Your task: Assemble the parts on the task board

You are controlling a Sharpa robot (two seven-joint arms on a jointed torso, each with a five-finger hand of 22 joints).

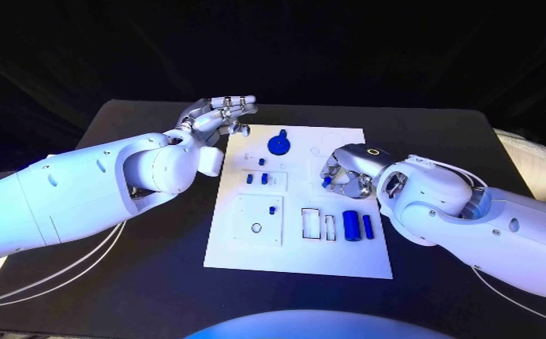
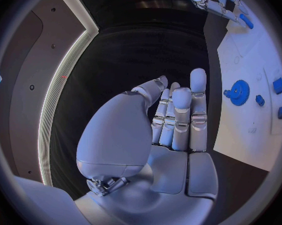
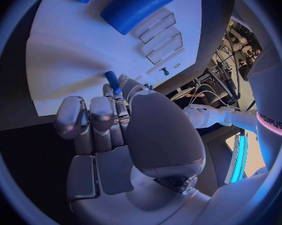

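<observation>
Head view: round toothed blue gear (image 1: 278, 145)

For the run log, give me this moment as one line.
left hand: open, beside task board | right hand: pinches small blue peg over board | blue gear: on board

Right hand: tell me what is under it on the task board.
The right hand holds a small blue part in its fingers above the white task board. The hand hides the board surface directly beneath it, so any slot or part there cannot be seen.
</observation>
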